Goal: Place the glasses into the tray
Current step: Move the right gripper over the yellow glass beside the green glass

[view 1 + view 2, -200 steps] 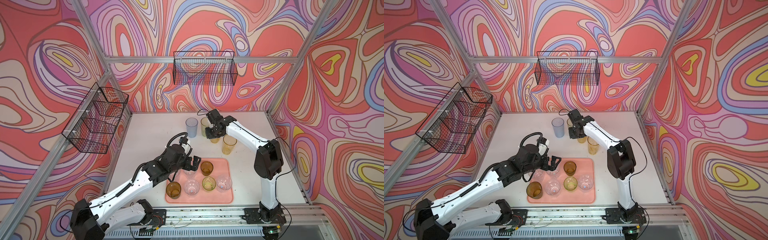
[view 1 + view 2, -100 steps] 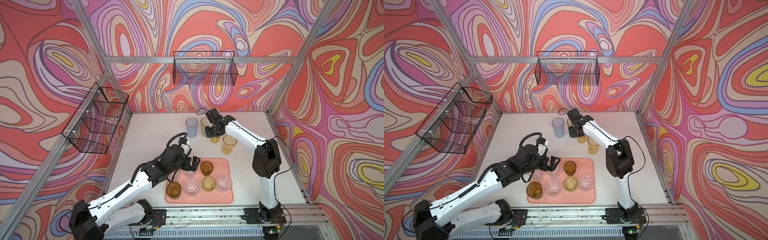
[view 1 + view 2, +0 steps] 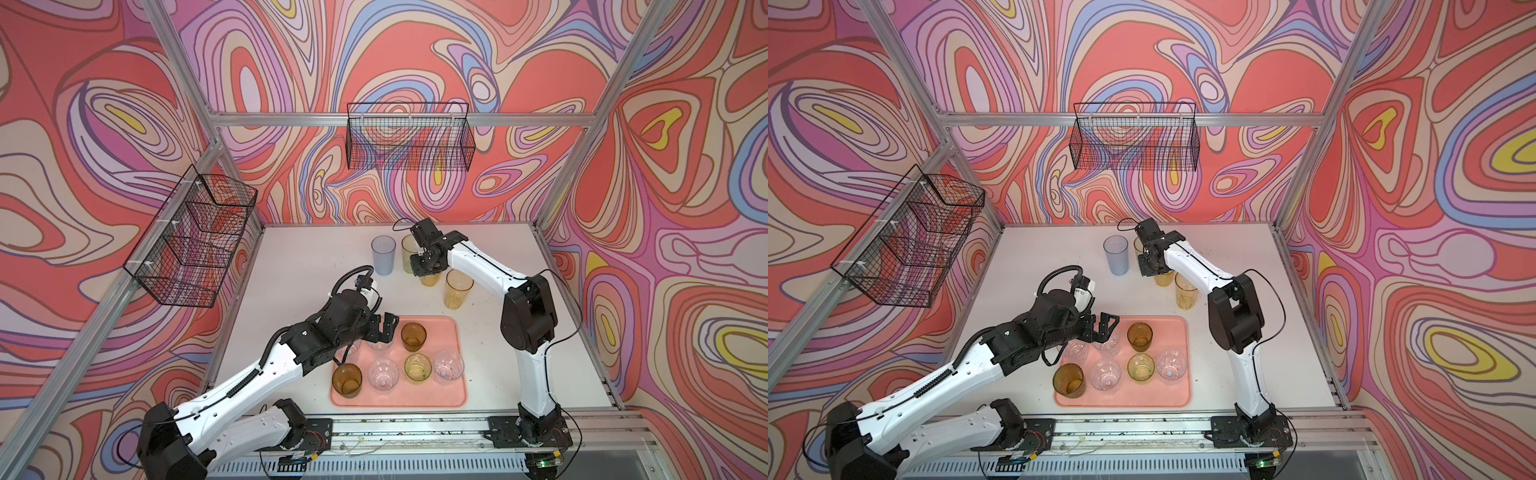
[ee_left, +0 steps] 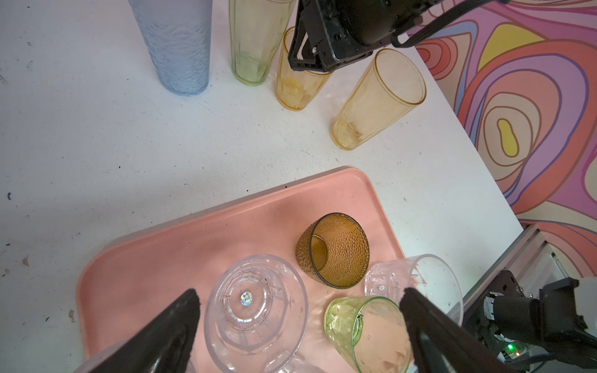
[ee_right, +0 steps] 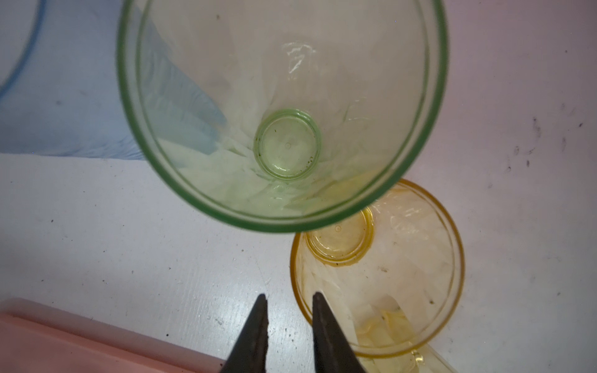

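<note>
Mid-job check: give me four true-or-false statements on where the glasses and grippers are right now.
1. Seven glasses stand in the tray. True.
2. The left gripper holds a brown glass. False: it is open, over a clear glass in the tray.
3. The blue glass is in the tray. False: it stands on the table beside the yellow-green glass.
4. The right gripper is at the rim of the short yellow-orange glass. True.

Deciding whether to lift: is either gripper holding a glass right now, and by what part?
Nothing is held yet. The left gripper is open over the tray; the right gripper straddles the yellow-orange glass at its rim, unclamped.
</note>
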{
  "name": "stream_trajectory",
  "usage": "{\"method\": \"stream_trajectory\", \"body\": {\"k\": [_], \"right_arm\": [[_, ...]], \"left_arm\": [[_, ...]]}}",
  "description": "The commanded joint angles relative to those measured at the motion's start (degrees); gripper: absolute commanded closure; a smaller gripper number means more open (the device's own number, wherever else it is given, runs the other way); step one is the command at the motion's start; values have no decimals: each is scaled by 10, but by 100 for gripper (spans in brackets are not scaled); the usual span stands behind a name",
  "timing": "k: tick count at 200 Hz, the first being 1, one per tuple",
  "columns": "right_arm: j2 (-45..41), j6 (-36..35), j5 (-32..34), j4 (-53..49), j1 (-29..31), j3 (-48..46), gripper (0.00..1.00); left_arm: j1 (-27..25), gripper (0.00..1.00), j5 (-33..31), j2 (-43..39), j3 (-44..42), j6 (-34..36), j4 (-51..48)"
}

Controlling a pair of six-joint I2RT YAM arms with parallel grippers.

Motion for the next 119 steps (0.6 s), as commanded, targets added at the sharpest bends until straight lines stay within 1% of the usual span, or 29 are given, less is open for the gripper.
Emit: {"method": "stream_trajectory", "body": {"k": [1,119], "right_arm": [[11,-10,15,7,-2,7,76],[28,-24,38,15,-2,1,77]], "left_arm": [[3,0,-5,4,19,-6,-9],[3,0,-3,8,16,-8,-8]]}}
